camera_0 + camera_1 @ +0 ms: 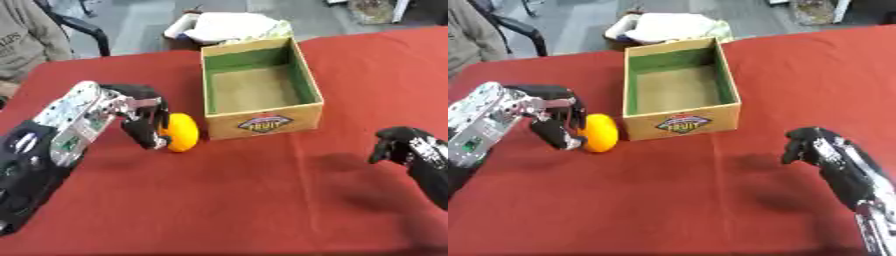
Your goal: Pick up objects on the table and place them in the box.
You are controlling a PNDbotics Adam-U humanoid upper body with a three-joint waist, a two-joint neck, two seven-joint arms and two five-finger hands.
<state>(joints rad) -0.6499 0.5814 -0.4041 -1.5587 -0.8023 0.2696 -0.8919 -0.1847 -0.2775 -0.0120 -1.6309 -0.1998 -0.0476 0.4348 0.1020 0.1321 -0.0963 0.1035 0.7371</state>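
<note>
An orange round fruit (182, 131) lies on the red tablecloth just left of the box's front corner. My left hand (144, 117) comes in from the left, its fingers curled around the fruit's left side. The open cardboard box (308, 87), green inside with a fruit label on its front, stands at the table's middle back and holds nothing. My right hand (808, 146) hovers over the cloth at the right, fingers curled inward and holding nothing.
The red tablecloth (245, 200) covers the table in front of the box and between the two hands. Beyond the table's far edge sit a white bundle (229, 26) and a dark chair (87, 30).
</note>
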